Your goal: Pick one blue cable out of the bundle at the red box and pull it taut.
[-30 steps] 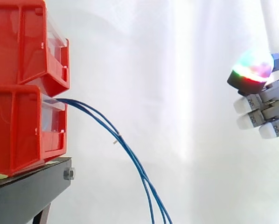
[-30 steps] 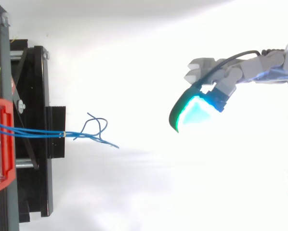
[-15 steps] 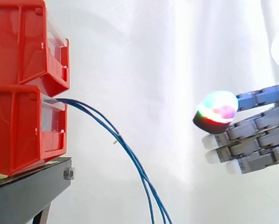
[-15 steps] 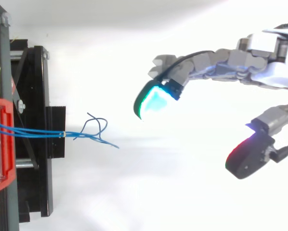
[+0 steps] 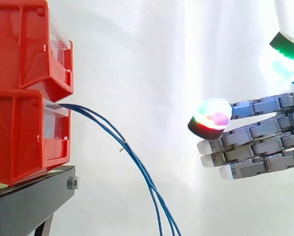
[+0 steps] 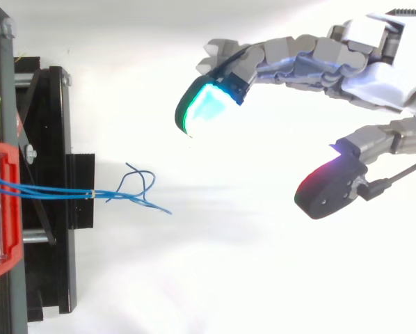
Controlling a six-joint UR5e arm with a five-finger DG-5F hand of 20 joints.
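Blue cables (image 5: 118, 138): thin, slack strands leaving the front of the lower red bin (image 5: 24, 137) at the black stand's (image 5: 31, 201) edge, drooping in an arc, loose ends splayed. Hand (image 5: 257, 147): well apart from them, fingers straight, thumb spread wide, holding nothing.

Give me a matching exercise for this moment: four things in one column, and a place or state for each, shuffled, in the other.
Things:
1. blue cables
2. red bins
3. hand
4. black stand

Places or states:
A. open, fingers straight, touching nothing
B. under the bins, at the lower left of the side view
C. drooping in an arc out of the lower bin
D. stacked one on the other

Pairs: 1-C, 2-D, 3-A, 4-B.
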